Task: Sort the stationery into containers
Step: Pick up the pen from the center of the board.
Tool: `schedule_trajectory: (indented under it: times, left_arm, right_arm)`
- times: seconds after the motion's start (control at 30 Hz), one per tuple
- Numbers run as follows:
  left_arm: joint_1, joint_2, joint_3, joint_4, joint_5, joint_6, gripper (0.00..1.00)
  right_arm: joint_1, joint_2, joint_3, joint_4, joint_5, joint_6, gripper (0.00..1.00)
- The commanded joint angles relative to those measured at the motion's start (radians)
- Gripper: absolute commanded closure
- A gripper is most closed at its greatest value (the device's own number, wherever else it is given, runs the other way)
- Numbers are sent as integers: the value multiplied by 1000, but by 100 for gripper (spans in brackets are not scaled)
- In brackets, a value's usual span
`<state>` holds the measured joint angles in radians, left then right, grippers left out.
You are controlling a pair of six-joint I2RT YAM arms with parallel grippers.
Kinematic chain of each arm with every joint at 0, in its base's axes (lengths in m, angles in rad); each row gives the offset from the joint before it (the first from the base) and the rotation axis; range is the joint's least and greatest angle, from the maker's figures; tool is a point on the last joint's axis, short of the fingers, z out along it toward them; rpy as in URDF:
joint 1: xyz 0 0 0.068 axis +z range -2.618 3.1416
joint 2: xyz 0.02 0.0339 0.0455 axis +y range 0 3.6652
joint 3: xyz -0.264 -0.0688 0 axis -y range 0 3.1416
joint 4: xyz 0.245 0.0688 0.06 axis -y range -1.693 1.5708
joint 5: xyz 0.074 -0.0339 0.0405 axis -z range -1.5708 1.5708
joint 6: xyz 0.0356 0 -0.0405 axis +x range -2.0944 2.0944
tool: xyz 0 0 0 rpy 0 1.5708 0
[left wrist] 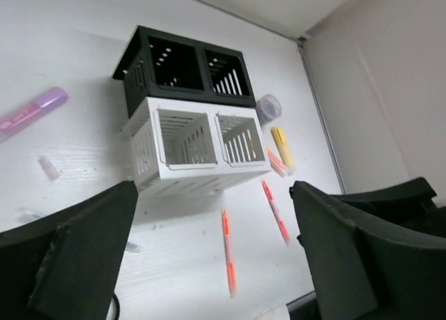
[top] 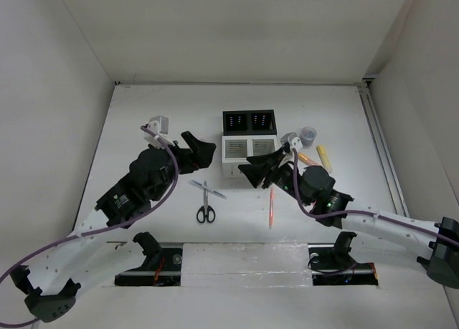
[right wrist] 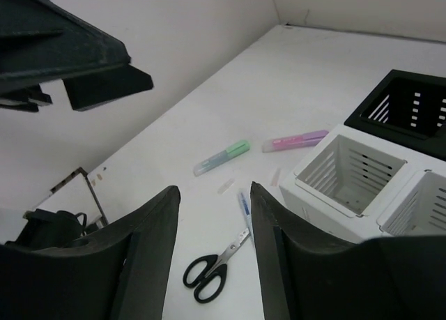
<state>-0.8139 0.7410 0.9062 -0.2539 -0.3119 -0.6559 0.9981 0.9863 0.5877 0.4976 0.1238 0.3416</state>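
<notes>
My left gripper (top: 206,151) holds its fingers wide apart, empty; my right gripper (top: 249,173) is half apart, also empty. The containers (top: 249,147) stand at its 12 o'clock. From them, scissors (top: 206,213) lie at 7 o'clock, an orange pen (top: 271,207) at 5 o'clock.

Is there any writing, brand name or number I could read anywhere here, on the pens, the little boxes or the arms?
No text can be read in any view.
Pink highlighter: any print on its barrel is too blurred to read.
Green highlighter: too small to tell.
Nearest orange pen, yellow highlighter, scissors, white organizer, black organizer: no lettering shows.
</notes>
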Motion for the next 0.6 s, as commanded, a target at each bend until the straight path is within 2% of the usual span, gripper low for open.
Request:
schedule_trajectory:
  times: [0.0,0.07,0.2,0.23,0.37,0.57]
  left_arm:
    - [1,-23,72,-105,-118,-60,6]
    - [1,-14,82,-133,-147,-83,0]
    - [1,81,114,-255,-197,-249,0]
    - [1,142,123,-287,-197,-333,0]
    - [1,305,169,-416,-207,-505,0]
    - [1,390,160,-429,-207,-655,0]
  right_arm:
    - [0,-23,24,-77,8,-53,49]
    - [10,-23,37,-103,-3,-67,49]
    - [10,-3,84,-168,-3,-92,49]
    - [10,8,84,-177,-3,-102,49]
    - [10,-3,95,-188,7,-102,49]
    - [10,-95,86,-247,31,-92,49]
